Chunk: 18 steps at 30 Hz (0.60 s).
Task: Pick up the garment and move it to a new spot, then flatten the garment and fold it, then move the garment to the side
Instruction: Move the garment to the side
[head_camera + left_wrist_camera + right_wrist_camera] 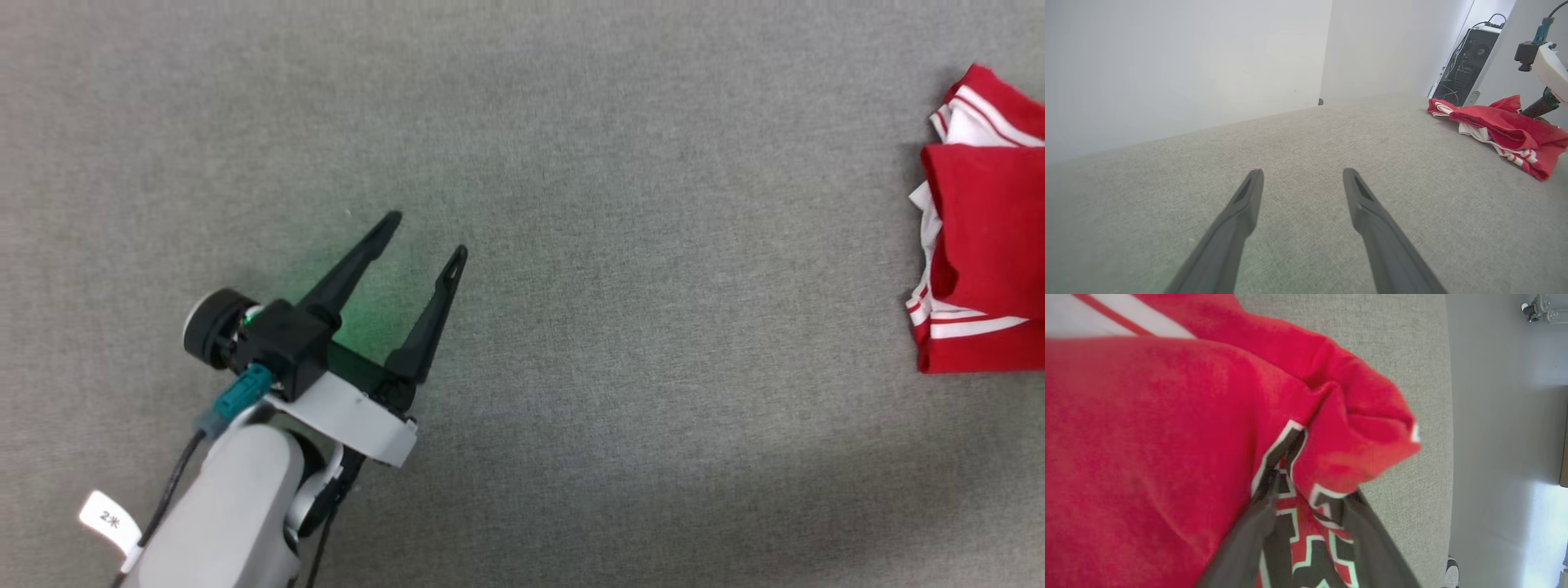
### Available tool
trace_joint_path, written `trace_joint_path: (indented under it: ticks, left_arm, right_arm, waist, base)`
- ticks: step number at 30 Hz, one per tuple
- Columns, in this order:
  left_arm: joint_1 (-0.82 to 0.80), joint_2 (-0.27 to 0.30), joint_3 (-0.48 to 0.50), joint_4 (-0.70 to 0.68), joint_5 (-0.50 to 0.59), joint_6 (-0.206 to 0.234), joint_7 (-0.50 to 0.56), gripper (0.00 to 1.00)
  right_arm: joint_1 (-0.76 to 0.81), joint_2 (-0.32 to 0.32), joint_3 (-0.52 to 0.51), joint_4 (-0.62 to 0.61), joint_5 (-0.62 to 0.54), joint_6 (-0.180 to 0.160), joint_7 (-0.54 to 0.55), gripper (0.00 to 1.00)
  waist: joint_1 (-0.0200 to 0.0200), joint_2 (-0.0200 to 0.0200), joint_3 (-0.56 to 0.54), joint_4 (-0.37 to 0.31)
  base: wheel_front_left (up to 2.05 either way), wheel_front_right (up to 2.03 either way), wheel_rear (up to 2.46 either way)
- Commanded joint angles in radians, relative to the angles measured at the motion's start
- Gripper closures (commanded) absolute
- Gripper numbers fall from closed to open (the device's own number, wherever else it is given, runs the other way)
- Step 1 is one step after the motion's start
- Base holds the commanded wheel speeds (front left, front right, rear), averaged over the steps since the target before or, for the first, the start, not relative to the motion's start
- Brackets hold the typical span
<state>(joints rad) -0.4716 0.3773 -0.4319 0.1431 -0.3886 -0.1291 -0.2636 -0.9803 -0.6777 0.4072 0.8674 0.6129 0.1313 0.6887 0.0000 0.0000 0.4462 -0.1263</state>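
Garment [988,220] folded up at far right of counter [571,163], prob the final set-aside spot. Right gripper [1310,494] spread, cloth loose in the gap, looks like a release. Left gripper [429,233] wide open, empty, kept well clear.

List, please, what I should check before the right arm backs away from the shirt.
1. Right jaws apart: ok.
2. Right jaws free of the shirt: cannot tell; printed cloth lies between them.
3. Shirt folded: ok, though the top layer humps up.
4. Shirt inside the table edge: ok in the right wrist view.
5. Left jaws open, well away from the shirt: ok.
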Motion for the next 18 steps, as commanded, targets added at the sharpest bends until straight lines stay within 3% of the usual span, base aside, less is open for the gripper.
trace_joint_path:
  ticks: [1,11,15,18]
  left_arm:
    - [0.015,-0.006,0.005,0.002,-0.005,-0.002,-0.001,0.0]
    - [0.08,-0.018,0.038,0.008,-0.012,-0.002,0.0,0.0]
    - [0.125,-0.027,0.065,0.012,-0.013,-0.002,-0.001,0.0]
    - [0.164,-0.039,0.088,0.011,-0.01,-0.002,0.0,0.0]
  right_arm:
    - [-0.013,0.001,0.009,0.0,-0.016,-0.001,-0.002,0.0]
    - [-0.03,-0.006,0.013,-0.025,-0.022,-0.001,-0.044,0.0]
    - [0.021,0.013,0.03,-0.111,0.027,-0.001,-0.128,0.0]
    - [0.063,0.012,0.045,-0.21,0.052,-0.001,-0.261,0.0]
  waist:
    - [0.0,0.0,-0.03,0.005]
    - [0.0,0.0,-0.138,0.006]
    - [0.0,0.0,-0.202,0.005]
    - [0.0,0.0,-0.251,0.009]
  base:
    - [0.0,0.0,0.0]
    - [0.0,0.0,0.0]
    - [0.0,0.0,0.0]
    - [0.0,0.0,0.0]
